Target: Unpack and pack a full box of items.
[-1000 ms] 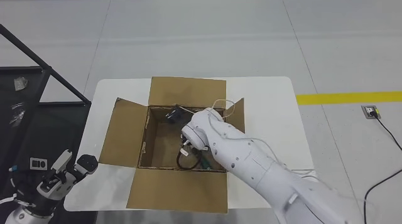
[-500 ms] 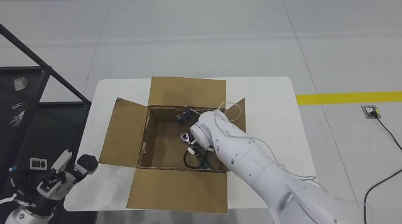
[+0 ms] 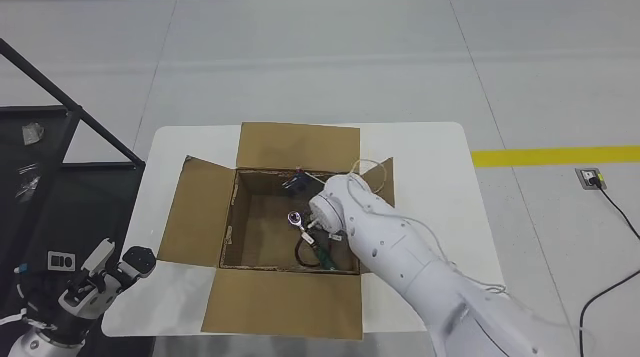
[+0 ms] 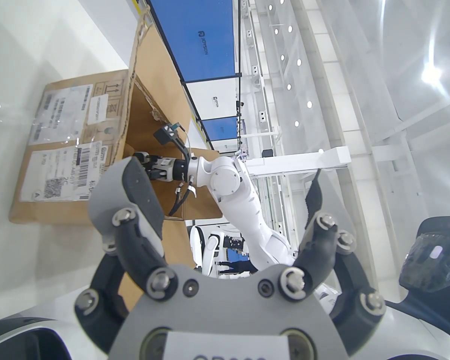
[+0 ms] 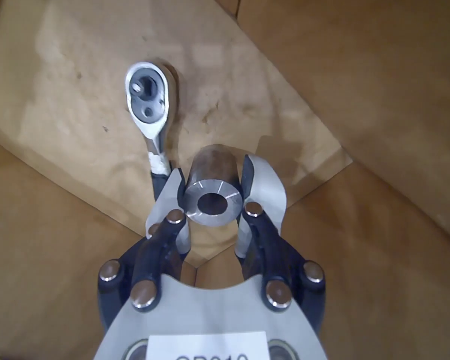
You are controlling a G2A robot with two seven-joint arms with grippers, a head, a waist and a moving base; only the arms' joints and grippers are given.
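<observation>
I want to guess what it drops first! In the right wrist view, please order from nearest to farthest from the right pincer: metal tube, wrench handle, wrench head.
1. Metal tube: clamped inside the right pincer.
2. Wrench handle: beside one finger, on the box floor.
3. Wrench head: farther out on the floor.

Shipping labels [image 4: 65, 174] on box [image 4: 153, 76], print too small

We see the open cardboard box [image 3: 299, 144] on the white tabletop [image 3: 440, 157], flaps spread out. On its floor lies a silver ratchet wrench [image 5: 147, 102]; just beside it, the right tool [image 5: 212, 179] grips a hollow steel cylinder [image 5: 213, 192].
</observation>
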